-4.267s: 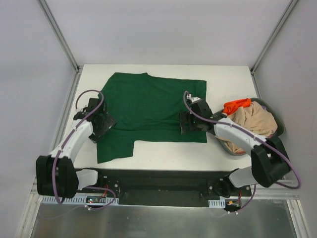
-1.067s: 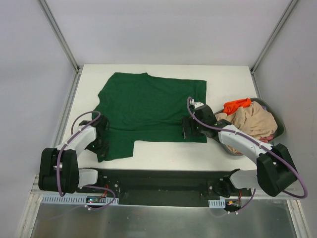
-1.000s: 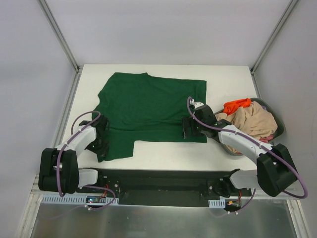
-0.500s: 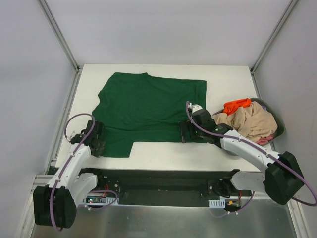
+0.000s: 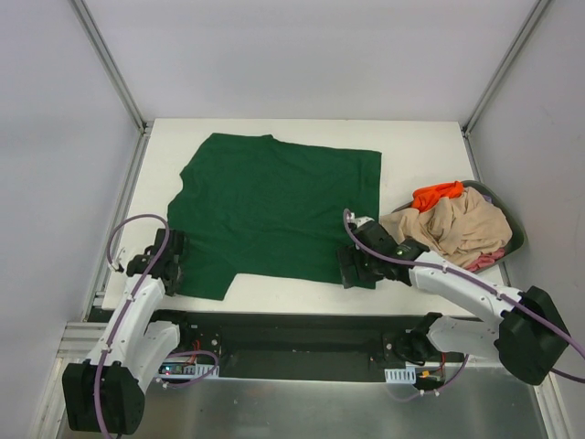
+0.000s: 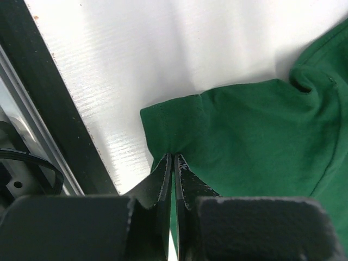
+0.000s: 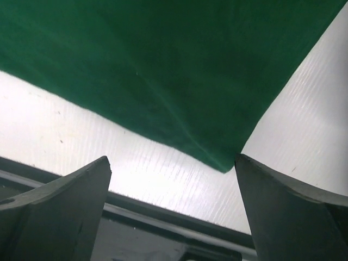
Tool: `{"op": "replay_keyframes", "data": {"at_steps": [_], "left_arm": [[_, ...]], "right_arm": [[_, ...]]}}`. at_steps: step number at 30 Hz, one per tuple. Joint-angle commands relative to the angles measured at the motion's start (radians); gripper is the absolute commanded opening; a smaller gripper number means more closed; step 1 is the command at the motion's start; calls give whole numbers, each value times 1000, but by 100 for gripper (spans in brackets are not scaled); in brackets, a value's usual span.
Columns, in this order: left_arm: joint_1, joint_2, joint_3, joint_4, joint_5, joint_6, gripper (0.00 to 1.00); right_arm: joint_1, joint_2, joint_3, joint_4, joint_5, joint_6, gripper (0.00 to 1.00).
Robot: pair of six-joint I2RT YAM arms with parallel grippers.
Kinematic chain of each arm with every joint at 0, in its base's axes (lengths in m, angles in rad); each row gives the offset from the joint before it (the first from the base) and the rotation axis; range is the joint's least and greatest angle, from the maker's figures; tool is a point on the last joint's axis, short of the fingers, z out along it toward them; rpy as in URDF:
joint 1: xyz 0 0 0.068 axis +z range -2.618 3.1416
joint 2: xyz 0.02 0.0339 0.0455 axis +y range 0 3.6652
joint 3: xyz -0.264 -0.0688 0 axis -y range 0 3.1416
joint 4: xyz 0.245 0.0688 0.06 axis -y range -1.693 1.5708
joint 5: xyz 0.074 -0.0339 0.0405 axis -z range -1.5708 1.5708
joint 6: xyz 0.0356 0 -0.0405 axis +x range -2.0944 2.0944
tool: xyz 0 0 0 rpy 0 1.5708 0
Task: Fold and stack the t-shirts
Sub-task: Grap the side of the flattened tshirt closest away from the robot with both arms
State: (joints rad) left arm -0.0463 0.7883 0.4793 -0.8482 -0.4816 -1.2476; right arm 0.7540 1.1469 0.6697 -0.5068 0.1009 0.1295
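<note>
A dark green t-shirt (image 5: 274, 206) lies spread flat on the white table. My left gripper (image 5: 170, 265) is shut on its near-left hem, and the left wrist view shows the green t-shirt (image 6: 255, 130) pinched between the fingertips (image 6: 167, 163). My right gripper (image 5: 356, 270) stands wide open at the shirt's near-right corner. In the right wrist view that corner (image 7: 220, 163) lies between the spread fingers (image 7: 70, 201), held by neither. A beige t-shirt (image 5: 462, 224), an orange one (image 5: 436, 194) and a bit of pink cloth (image 5: 486, 260) are heaped in the basket.
The dark round basket (image 5: 514, 219) sits at the table's right edge, close behind my right arm. The table's near edge and a black rail (image 7: 163, 228) lie right under both grippers. Metal frame posts (image 5: 110, 69) rise at the back corners.
Both grippers have moved toward the near edge of the table. The green shirt's near hem has come with them, so the shirt lies longer and flatter. The left gripper has shut on the shirt; the right is still open.
</note>
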Motion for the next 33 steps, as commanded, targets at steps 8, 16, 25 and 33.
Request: {"op": "replay_keyframes", "data": {"at_steps": [8,16,25,33], "left_arm": [[14,-4,2,-41,-45,-7,0],[14,-24,2,-41,-54,5,0],[14,0,7,-41,-57,11,0],[14,0,16,-43,-49,14,0]], "right_arm": [[94,8,-35,-73,-16,59,91],[102,108,-12,-47,34,48,91],[100,169,-13,-53,46,58,81],[100,194,-18,-55,60,59,47]]}}
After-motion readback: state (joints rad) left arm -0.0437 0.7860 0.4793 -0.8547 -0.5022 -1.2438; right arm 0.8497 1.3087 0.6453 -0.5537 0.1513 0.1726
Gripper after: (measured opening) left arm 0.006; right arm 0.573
